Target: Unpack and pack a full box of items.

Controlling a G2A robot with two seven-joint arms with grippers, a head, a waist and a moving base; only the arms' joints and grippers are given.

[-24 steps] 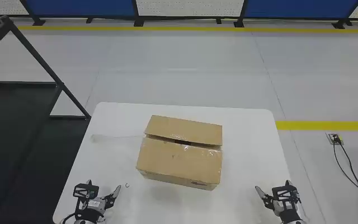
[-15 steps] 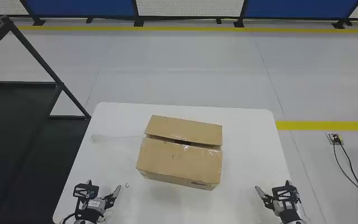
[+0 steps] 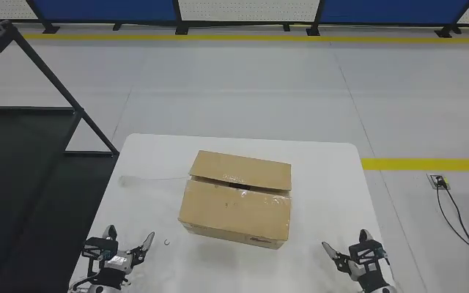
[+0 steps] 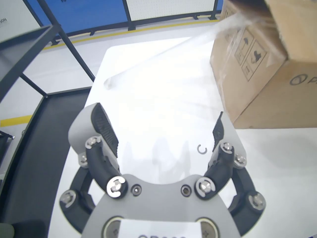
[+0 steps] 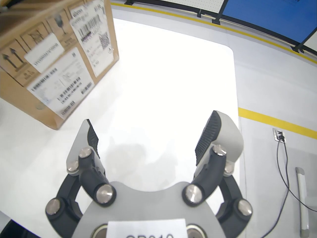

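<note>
A brown cardboard box (image 3: 238, 199) stands in the middle of the white table (image 3: 322, 176), its top flaps nearly closed with a dark slit between them. A strip of clear tape (image 3: 150, 178) trails from its top across the table. My left gripper (image 3: 123, 247) hangs open over the table's near left corner, short of the box (image 4: 262, 58). My right gripper (image 3: 346, 247) hangs open over the near right corner, the labelled end of the box (image 5: 54, 50) ahead of it. Both grippers (image 4: 158, 125) (image 5: 153, 134) hold nothing.
A small metal C-shaped ring (image 3: 168, 242) lies on the table near the left gripper, also seen as the ring (image 4: 201, 149). A black metal rack (image 3: 44, 80) stands left of the table. A cable and floor socket (image 3: 438, 182) lie to the right.
Both grippers have shifted slightly: the left one toward the table's left edge, the right one a little toward the box. The box has not moved.
</note>
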